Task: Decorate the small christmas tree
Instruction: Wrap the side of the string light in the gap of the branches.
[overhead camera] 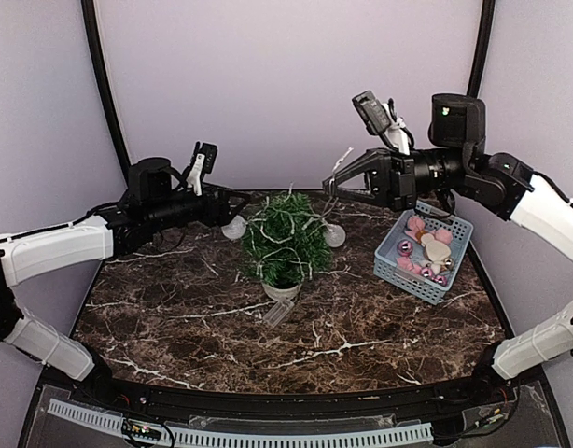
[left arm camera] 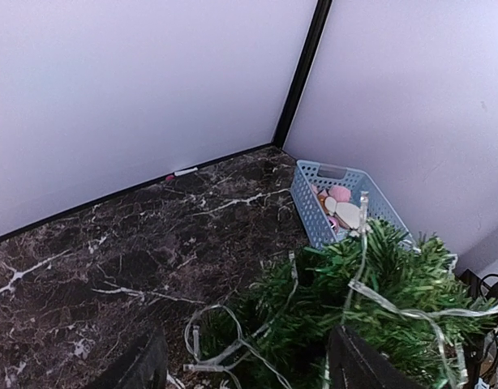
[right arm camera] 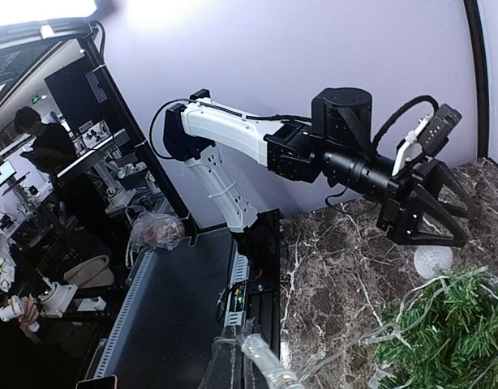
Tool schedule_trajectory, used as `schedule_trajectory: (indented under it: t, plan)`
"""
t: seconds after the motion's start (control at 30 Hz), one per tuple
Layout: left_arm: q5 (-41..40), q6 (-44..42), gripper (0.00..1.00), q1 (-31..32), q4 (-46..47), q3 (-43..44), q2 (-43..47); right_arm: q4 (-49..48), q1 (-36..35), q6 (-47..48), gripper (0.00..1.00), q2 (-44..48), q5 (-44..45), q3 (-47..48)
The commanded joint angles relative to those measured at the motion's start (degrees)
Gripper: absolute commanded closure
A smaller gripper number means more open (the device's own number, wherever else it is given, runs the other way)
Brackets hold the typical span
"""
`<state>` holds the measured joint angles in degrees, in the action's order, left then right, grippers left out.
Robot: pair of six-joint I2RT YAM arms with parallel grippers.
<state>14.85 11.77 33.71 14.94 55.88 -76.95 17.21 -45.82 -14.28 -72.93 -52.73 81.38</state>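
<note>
the small bushy dark-green artificial fir tree (overhead camera: 285, 245) stands upright in its little pale round pot (overhead camera: 282, 290) near the middle of the dark marbled bench (overhead camera: 174, 317), between the two arms. it looks light and top-heavy, so a tug on a branch would likely tip it. the wire branches should bend and spring back, so the safest hold is low, at the pot. the thin clear string of lights (left arm camera: 233, 347) draped over it is limp and easily snagged, best held by the wire beside a bulb.

the left claw (overhead camera: 240, 198) hangs released just beside the tree, its fingers spread on nothing. the right claw (overhead camera: 331, 184) is clenched on the free end of the string, raised above the tree.

count: one tree, one string, two pale round baubles (overhead camera: 232, 227) flanking the tree, one blue plastic lattice basket (overhead camera: 412, 280) of pink and pale ornaments, too jumbled to count.
</note>
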Motion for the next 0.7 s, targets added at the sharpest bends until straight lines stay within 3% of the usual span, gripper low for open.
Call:
schedule_trajectory:
  t: [0.0, 0.37, 0.67]
  plan:
    - [-0.89, 2.12, 0.29, 0.21, 1.68, 1.33, -1.43, -4.46, -0.50, -1.80, 1.00, 0.59, 2.48, -0.83]
    - [-5.44, -3.44, 0.27, 0.21, -1.71, -2.01, 4.93, -6.32, -0.49, -1.60, 1.00, -3.07, 3.10, -0.85]
    - [3.74, -9.39, 0.23, 0.22, -7.64, -7.25, 11.42, -8.75, -0.50, -2.96, 1.00, -3.52, 2.29, -1.40]
